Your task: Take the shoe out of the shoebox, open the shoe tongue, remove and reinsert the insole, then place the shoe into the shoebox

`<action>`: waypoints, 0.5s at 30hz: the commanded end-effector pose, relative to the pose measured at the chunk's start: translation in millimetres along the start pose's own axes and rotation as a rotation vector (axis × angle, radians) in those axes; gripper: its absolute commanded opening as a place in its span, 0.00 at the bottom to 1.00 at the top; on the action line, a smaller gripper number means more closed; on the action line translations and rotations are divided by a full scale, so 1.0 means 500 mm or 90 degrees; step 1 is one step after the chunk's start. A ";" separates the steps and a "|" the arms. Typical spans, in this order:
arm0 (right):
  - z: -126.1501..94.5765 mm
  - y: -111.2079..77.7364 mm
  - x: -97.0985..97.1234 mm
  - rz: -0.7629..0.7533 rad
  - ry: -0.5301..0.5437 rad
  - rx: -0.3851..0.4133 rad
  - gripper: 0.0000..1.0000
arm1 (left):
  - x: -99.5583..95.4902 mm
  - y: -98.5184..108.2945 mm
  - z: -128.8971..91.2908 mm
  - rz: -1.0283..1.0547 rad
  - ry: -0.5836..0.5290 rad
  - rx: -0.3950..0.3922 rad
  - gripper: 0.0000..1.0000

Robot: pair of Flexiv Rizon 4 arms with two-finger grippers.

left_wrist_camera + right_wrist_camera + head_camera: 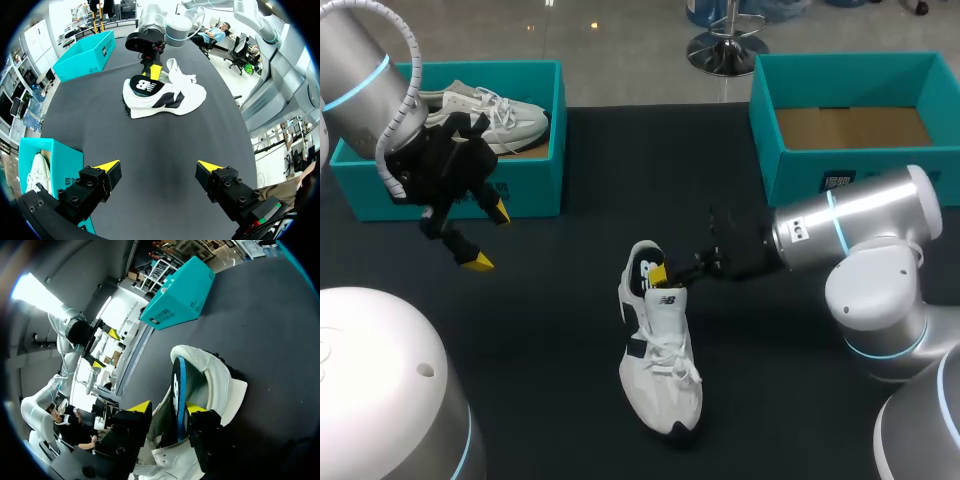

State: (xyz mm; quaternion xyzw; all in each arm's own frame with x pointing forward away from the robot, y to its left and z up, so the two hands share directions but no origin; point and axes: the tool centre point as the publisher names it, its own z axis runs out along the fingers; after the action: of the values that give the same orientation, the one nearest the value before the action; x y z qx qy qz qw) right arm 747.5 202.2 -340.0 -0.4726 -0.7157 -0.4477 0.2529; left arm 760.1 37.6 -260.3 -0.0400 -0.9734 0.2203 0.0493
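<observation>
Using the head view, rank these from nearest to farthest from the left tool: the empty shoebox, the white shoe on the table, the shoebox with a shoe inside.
1. The shoebox with a shoe inside: just behind the left tool, at the table's left.
2. The white shoe: mid-table.
3. The empty shoebox: far right corner.

Silver left arm [360, 85] and right arm [865, 225], each ringed with cyan light; white ribbed hose [413, 55] at the left arm's 3 o'clock; black, screw-studded left gripper [159, 172] with yellow-tipped jaws
</observation>
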 end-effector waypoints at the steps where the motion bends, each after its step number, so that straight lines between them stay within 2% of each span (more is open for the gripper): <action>1: 0.002 0.027 -0.003 -0.005 -0.004 0.012 0.43 | 0.000 0.000 0.000 0.000 0.000 -0.002 1.00; 5: 0.006 0.041 -0.011 -0.013 -0.008 0.020 0.39 | 0.000 0.000 0.000 0.000 0.000 -0.002 1.00; 7: 0.007 0.043 -0.013 -0.014 -0.009 0.021 0.31 | 0.000 0.000 0.000 0.000 0.000 -0.002 1.00; 9: 0.006 0.045 -0.015 -0.016 -0.010 0.021 0.06 | 0.000 0.000 0.000 0.000 0.000 -0.002 1.00; 10: 0.006 0.045 -0.016 -0.017 -0.010 0.021 0.00 | 0.000 0.000 0.000 0.000 0.000 -0.002 1.00; 15: 0.000 0.030 -0.017 -0.011 -0.010 0.021 0.00 | 0.000 0.000 0.000 0.000 0.000 -0.002 1.00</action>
State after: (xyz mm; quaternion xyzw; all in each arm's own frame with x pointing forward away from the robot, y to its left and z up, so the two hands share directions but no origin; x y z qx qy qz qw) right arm 769.1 201.7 -339.8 -0.4632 -0.7302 -0.4343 0.2524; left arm 760.1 37.6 -260.3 -0.0400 -0.9734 0.2203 0.0493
